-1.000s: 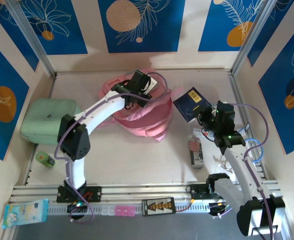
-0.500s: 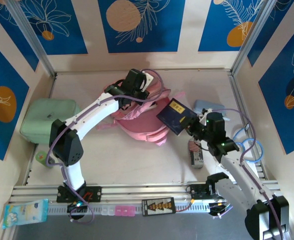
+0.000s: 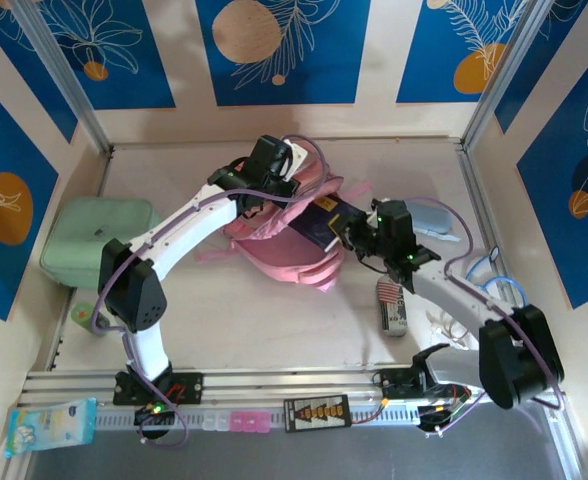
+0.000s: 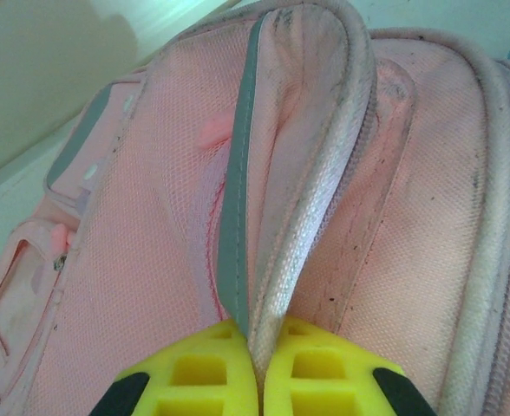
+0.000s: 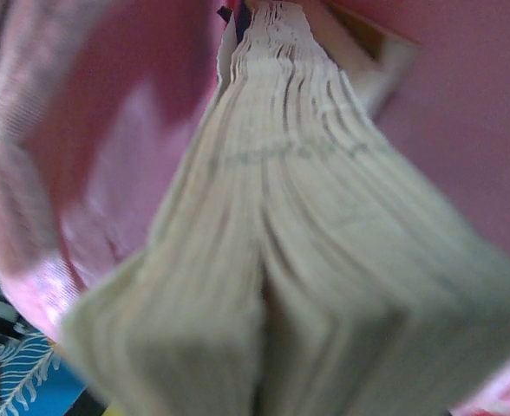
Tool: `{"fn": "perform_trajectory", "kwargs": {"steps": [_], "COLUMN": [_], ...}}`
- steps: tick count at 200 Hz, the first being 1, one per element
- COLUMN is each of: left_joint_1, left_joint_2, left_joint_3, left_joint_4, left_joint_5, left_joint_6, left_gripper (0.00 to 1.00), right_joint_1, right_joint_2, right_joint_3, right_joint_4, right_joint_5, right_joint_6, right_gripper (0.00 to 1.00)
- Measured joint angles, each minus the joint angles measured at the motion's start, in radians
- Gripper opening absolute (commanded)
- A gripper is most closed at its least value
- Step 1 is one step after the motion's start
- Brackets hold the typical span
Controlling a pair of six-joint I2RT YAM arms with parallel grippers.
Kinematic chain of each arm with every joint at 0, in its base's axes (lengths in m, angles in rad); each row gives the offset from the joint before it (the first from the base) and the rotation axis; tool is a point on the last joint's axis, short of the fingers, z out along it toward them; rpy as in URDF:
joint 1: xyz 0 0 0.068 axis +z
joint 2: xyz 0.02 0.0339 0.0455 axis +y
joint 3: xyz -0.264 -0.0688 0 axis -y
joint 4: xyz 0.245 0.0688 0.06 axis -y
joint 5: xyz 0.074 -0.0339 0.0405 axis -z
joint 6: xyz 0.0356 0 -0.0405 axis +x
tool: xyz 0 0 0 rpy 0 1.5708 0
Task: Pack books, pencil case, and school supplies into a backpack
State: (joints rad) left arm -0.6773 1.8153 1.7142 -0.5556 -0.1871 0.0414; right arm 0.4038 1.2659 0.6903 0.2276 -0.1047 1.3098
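The pink backpack (image 3: pixel 274 240) lies mid-table, its mouth facing right. My left gripper (image 3: pixel 264 195) is shut on the rim of that mouth; in the left wrist view the yellow fingertips (image 4: pixel 212 373) pinch the grey trim and pink fabric of the backpack (image 4: pixel 134 225). My right gripper (image 3: pixel 354 233) is shut on a dark blue book (image 3: pixel 323 219) whose far end sits inside the mouth. The right wrist view has the book's page edges (image 5: pixel 307 260) close up, with pink backpack fabric (image 5: pixel 463 130) around them. The pale blue pencil case (image 3: pixel 436 218) lies right of the right gripper. A flag-print pack (image 3: pixel 389 291) and a grey-white oblong (image 3: pixel 395 318) lie nearer.
A mint-green soft case (image 3: pixel 92 240) rests against the left wall, with a small green cylinder (image 3: pixel 81 315) in front of it. A blue tissue pack (image 3: pixel 49 425) lies on the near rail at the left. Cables loop beside the right arm (image 3: pixel 494 280).
My right gripper has carried the blue book leftward into the backpack's mouth, uncovering the pencil case behind it. The left gripper lifted the rim slightly and now holds still.
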Motion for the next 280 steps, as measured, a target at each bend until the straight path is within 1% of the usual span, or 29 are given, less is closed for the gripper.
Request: {"fn": "perform_trajectory", "kwargs": {"steps": [20,36,76,98,114,124,159,182,234,248,264,280], "left_joint_1": [0.000,0.001,0.002,0.008,0.013,0.013,0.014,0.019,0.043,0.047,0.049,0.052], "left_joint_2": [0.000,0.000,0.001,0.010,0.011,0.014,0.040,0.056,0.071,0.074,0.074,0.075], "left_joint_3": [0.000,0.001,0.008,0.036,0.048,0.051,0.091,0.133,0.167,0.167,0.167,0.167], "left_joint_4": [-0.002,-0.003,-0.011,-0.029,-0.039,-0.040,-0.074,-0.102,-0.123,-0.127,-0.127,-0.127], "left_joint_5": [0.008,0.018,0.033,0.048,0.056,0.060,0.067,0.068,0.108,0.119,0.129,0.137], "left_joint_6": [-0.009,-0.011,-0.031,-0.042,-0.048,-0.053,-0.078,-0.094,-0.142,-0.149,-0.153,-0.161], "left_gripper": [0.00,0.00,0.00,0.00,0.00,0.00,0.00,0.00,0.00,0.00,0.00,0.00], "right_joint_1": [0.011,0.027,0.075,0.090,0.094,0.095,0.095,0.095,0.126,0.128,0.127,0.126], "right_joint_2": [0.070,0.116,0.241,0.284,0.322,0.351,0.460,0.514,0.656,0.672,0.671,0.644], "right_joint_3": [0.035,0.054,0.129,0.159,0.186,0.209,0.324,0.378,0.483,0.484,0.482,0.462], "right_joint_4": [0.064,0.076,0.014,-0.015,-0.021,-0.025,-0.023,0.005,0.036,0.043,0.045,0.043], "right_joint_5": [0.003,0.029,0.138,0.181,0.186,0.187,0.182,0.176,0.145,0.130,0.122,0.122], "right_joint_6": [0.021,0.035,0.050,0.058,0.072,0.079,0.099,0.114,0.134,0.137,0.130,0.116], "right_gripper": [0.00,0.00,0.00,0.00,0.02,0.04,0.10,0.19,0.30,0.38,0.52,0.62]}}
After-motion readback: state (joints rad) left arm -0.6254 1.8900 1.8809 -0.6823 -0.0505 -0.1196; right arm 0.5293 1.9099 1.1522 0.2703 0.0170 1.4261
